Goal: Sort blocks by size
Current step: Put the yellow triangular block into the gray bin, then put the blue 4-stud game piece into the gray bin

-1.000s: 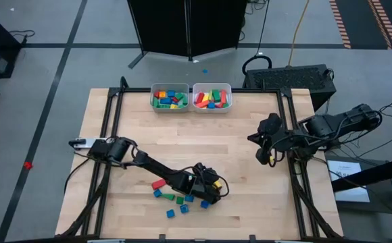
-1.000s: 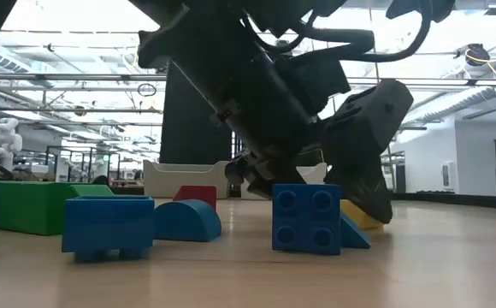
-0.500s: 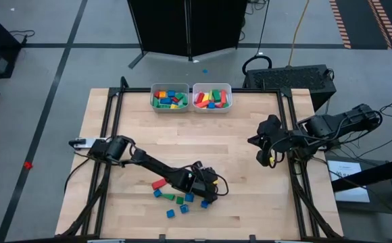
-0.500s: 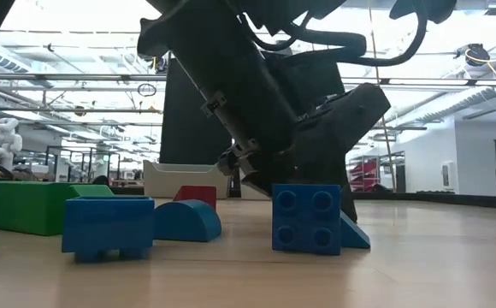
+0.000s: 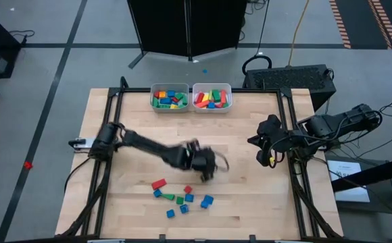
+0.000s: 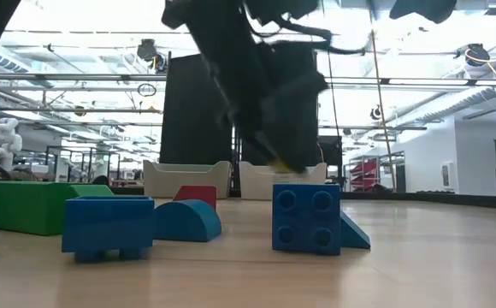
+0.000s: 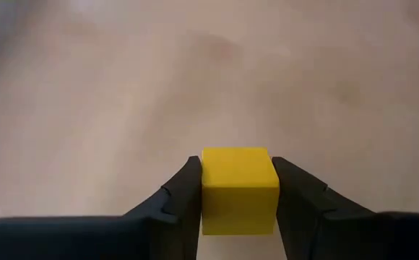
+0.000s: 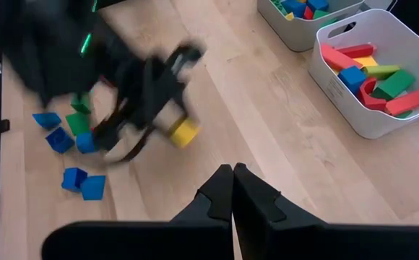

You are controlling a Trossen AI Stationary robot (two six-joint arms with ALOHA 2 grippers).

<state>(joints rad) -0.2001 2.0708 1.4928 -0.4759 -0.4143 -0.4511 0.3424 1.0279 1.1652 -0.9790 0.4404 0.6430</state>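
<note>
The left claw (image 5: 207,164), clenched on a small yellow cube (image 7: 239,190) above the bare desk (image 5: 243,209), was apparently mid-carry toward the two bins (image 5: 169,98), where choosing the small-block one came next, while the right claw (image 8: 232,183) waited, pinched together, at the desk's right edge.

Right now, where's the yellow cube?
The yellow cube is clamped between the left gripper's fingers, above mid-table in the high view, beyond the loose blocks.
</note>
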